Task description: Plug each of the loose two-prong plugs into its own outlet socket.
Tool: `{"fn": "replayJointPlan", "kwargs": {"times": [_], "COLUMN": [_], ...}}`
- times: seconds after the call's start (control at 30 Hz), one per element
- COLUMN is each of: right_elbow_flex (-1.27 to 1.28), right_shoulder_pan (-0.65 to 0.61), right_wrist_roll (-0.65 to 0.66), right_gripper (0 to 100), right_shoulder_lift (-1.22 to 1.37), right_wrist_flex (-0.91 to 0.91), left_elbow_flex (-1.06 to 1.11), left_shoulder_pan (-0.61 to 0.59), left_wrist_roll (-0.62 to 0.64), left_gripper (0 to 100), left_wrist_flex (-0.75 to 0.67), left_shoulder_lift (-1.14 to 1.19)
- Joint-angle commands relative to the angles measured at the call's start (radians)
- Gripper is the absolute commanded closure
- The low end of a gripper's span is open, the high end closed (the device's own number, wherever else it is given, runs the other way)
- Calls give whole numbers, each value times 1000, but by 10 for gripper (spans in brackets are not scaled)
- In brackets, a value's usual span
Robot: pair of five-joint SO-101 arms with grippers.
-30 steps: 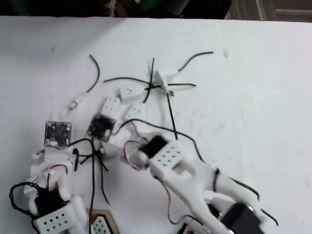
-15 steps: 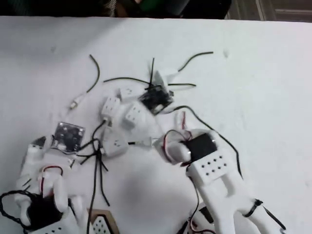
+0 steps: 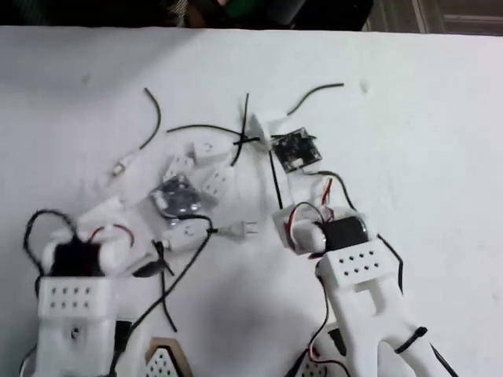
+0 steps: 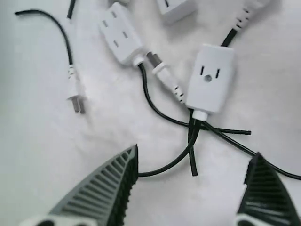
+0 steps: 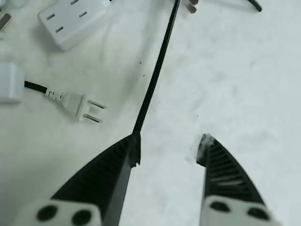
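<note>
My left gripper [image 4: 195, 153] is open and holds nothing. It hangs over a white outlet socket [image 4: 210, 77] whose black cord [image 4: 169, 162] runs between the fingers. Beyond that lie a second outlet block [image 4: 120, 34], a loose two-prong plug [image 4: 75, 96] and another plug [image 4: 164, 77]. My right gripper [image 5: 170, 139] is also open and empty above bare table. A black cord [image 5: 155, 70] passes its dark finger [image 5: 127, 155]. Off to one side lie a two-prong plug [image 5: 80, 107] and an outlet block [image 5: 73, 16]. In the high view, that plug [image 3: 240, 229] lies between the arms.
Several white outlet blocks [image 3: 206, 149] and tangled black cords [image 3: 236, 129] cluster at the table's middle. A small plug [image 3: 122, 166] lies to the left. A wooden piece [image 3: 165, 357] sits at the front edge. The left arm [image 3: 75, 275] and the right arm [image 3: 354, 267] flank the cluster.
The right arm's wrist swung from over the outlets rightward and farther back. The left arm's wrist moved right, over the outlet cluster.
</note>
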Motion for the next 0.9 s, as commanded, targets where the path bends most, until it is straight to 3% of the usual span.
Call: {"fn": "replayJointPlan", "kwargs": {"times": [0.0, 0.2, 0.33, 0.53, 0.73, 0.87], "right_elbow_flex": [-6, -6, -6, 2, 14, 14], "right_shoulder_pan": [22, 19, 22, 22, 21, 22], "right_wrist_roll": [-6, -6, -6, -6, -6, -6], "right_gripper": [800, 800, 800, 800, 800, 800], "right_shoulder_lift": [-19, -19, -19, -19, -19, -19], "right_wrist_flex": [-16, -12, -12, -10, -15, -15], "left_elbow_flex": [-64, 31, 77, 78, 54, 54], "left_shoulder_pan": [105, 202, 199, 200, 205, 214], "left_wrist_roll": [-23, -21, -21, -20, -21, -28], "left_gripper": [636, 637, 638, 644, 714, 817], "left_wrist_flex": [-69, -284, -446, -575, -592, -588], "left_shoulder_lift": [140, 268, 383, 570, 636, 628]}}
